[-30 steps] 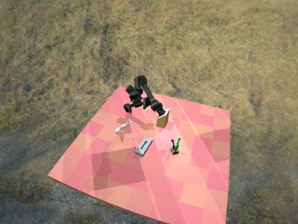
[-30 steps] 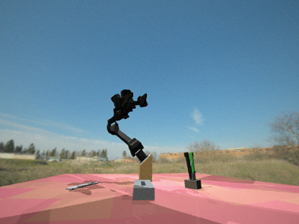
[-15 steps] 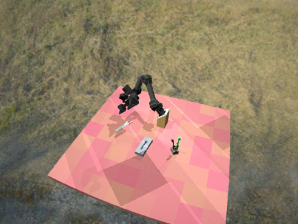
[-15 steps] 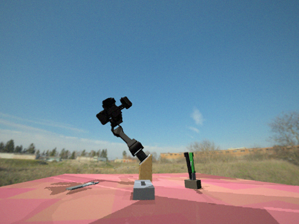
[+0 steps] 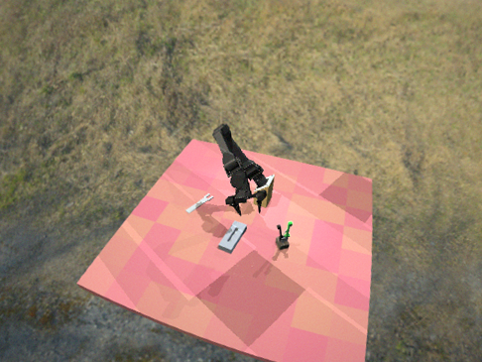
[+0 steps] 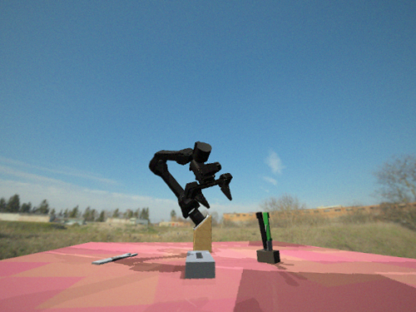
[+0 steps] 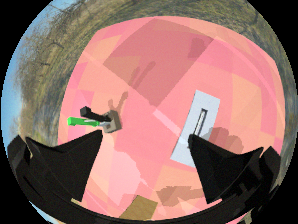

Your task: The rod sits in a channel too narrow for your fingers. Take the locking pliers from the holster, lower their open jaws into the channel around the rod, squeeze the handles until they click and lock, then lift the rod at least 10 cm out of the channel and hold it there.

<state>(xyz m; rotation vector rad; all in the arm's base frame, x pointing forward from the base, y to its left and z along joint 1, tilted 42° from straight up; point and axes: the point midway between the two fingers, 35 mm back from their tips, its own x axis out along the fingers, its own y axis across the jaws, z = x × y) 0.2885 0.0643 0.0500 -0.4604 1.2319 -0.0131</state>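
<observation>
The locking pliers (image 5: 289,224) (image 6: 265,224) (image 7: 82,121) stand in the dark holster (image 5: 283,244) (image 6: 268,256) (image 7: 114,121), with one green and one black handle spread and pointing up. Their jaws are hidden in the holster. The grey channel block (image 5: 226,245) (image 6: 200,269) (image 7: 183,149) lies on the table. A thin grey rod (image 7: 199,124) shows in its narrow slot in the wrist view. My gripper (image 5: 250,213) (image 6: 219,204) (image 7: 146,133) is open and empty, pointing down, high above the table and behind the block. It touches neither the block nor the pliers.
A light grey wrench-shaped tool (image 5: 198,204) (image 6: 114,259) lies flat left of the block in the top and exterior views. A tan wedge (image 5: 264,196) (image 6: 203,235) (image 7: 140,207) stands at the arm's base. The pink patchwork table (image 5: 325,353) (image 6: 105,299) has open edges.
</observation>
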